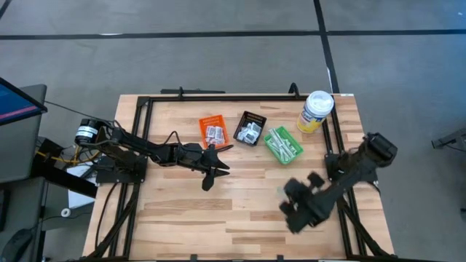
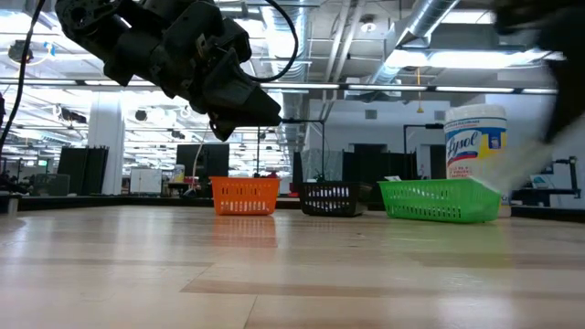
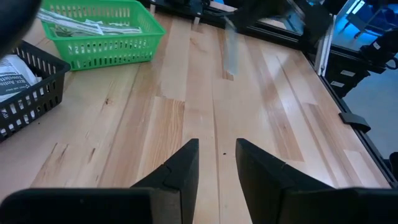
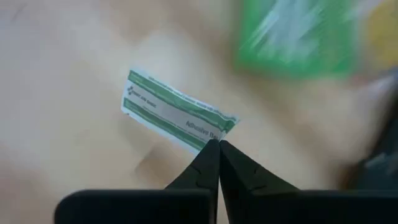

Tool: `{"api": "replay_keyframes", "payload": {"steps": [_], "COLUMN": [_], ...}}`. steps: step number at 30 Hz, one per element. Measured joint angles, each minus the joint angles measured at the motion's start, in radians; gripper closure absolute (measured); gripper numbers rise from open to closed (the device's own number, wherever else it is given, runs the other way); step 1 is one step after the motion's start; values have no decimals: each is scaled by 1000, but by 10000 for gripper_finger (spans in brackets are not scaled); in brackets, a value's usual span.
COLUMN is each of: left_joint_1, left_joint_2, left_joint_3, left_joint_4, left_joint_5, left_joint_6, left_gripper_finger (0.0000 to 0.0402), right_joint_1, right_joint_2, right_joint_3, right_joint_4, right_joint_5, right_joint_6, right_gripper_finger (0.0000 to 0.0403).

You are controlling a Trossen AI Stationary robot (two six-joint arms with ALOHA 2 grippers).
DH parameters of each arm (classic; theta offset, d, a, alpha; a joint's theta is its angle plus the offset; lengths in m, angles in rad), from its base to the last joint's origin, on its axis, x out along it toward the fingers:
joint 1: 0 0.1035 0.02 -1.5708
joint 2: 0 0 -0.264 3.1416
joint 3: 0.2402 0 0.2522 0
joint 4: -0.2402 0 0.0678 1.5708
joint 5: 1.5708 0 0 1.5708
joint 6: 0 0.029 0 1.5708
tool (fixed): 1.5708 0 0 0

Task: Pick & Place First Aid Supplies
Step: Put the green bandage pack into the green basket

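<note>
Pinching a long, narrow pale-green paper strip [image 4: 177, 116] by one end, the right gripper [image 4: 218, 144] hangs closed above the table's near right. The left gripper [image 3: 216, 163], slightly parted and empty, hovers near the orange bin [image 1: 213, 131].

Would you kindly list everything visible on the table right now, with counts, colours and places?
Small orange plastic bin: one, far side, holds white packets.
Small black plastic bin: one, middle of the row, holds white packets.
Small green plastic bin: one, beside the canister, holds pale strips.
Yellow canister with white lid: one, far right corner.
Pale-green adhesive bandage strip: one, pinched by the right gripper.
Wooden table: one, light.
Left gripper: open, near the orange bin.
Right gripper: shut on the strip.
</note>
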State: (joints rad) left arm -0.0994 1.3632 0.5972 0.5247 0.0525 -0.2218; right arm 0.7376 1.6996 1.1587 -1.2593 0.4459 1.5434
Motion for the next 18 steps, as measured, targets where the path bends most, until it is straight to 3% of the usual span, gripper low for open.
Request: {"api": "replay_keyframes", "payload": {"steps": [4,10,18], "left_joint_1": [0,0,0], "left_joint_2": [0,0,0], "left_joint_3": [0,0,0], "left_joint_4": [0,0,0], "left_joint_5": [0,0,0], "left_joint_6": [0,0,0], "left_gripper_finger": [296,296,296], "right_joint_1": [-119,-351,-663], "right_joint_2": [-59,-138,-152], "right_joint_3": [0,-18,-25], "right_joint_4": [-109,-128,-83], "right_joint_5": [153,322,275], "right_joint_6": [-101,-337,-532], "right_gripper_finger": [400,400,400]}}
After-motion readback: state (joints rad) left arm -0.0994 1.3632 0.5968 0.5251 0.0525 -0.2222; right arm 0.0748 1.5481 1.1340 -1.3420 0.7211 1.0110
